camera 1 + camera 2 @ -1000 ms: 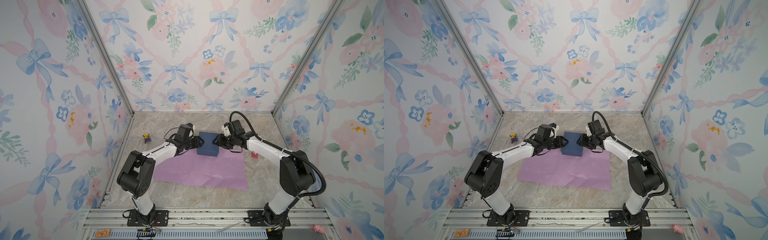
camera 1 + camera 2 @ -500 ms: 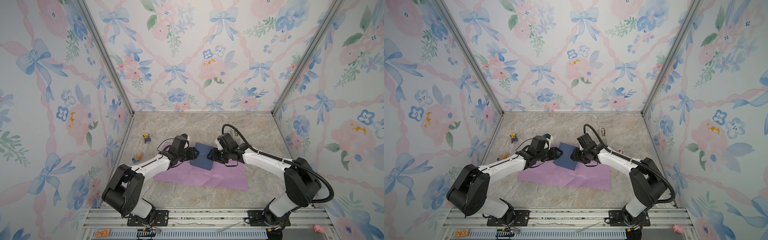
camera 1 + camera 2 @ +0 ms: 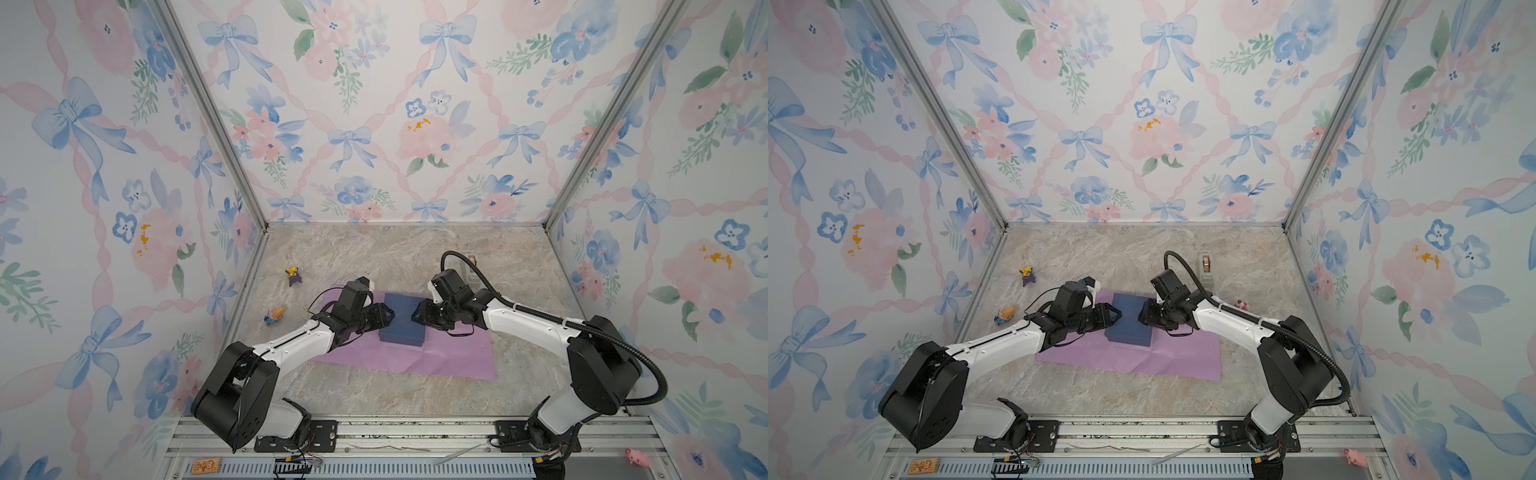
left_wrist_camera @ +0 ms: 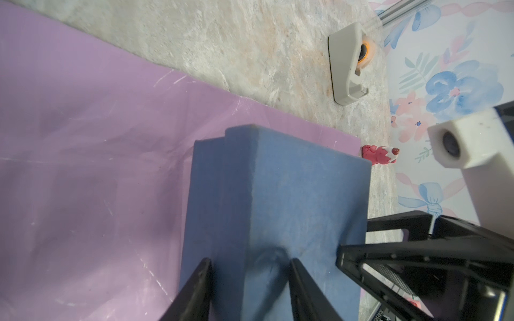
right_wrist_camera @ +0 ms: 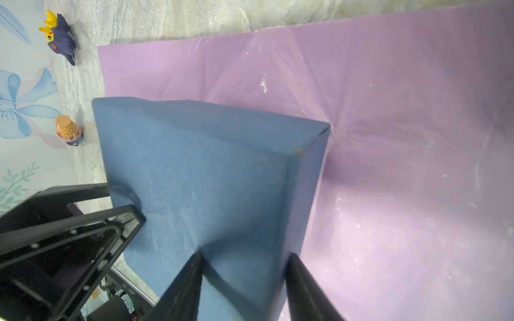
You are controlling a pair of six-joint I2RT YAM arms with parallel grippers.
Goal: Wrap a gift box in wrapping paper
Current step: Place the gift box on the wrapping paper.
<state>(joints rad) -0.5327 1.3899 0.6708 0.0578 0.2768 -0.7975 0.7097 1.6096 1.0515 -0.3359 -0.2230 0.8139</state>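
Clamping opposite edges, the left claw [image 3: 389, 315] and right claw [image 3: 416, 315] hold the gift box [image 3: 403, 322] over wrapping paper [image 3: 451, 353].

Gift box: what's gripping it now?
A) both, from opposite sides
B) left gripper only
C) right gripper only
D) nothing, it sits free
A: in both top views the left gripper and right gripper clamp opposite sides of the gift box, and each wrist view shows its own two fingers straddling the box over the wrapping paper.
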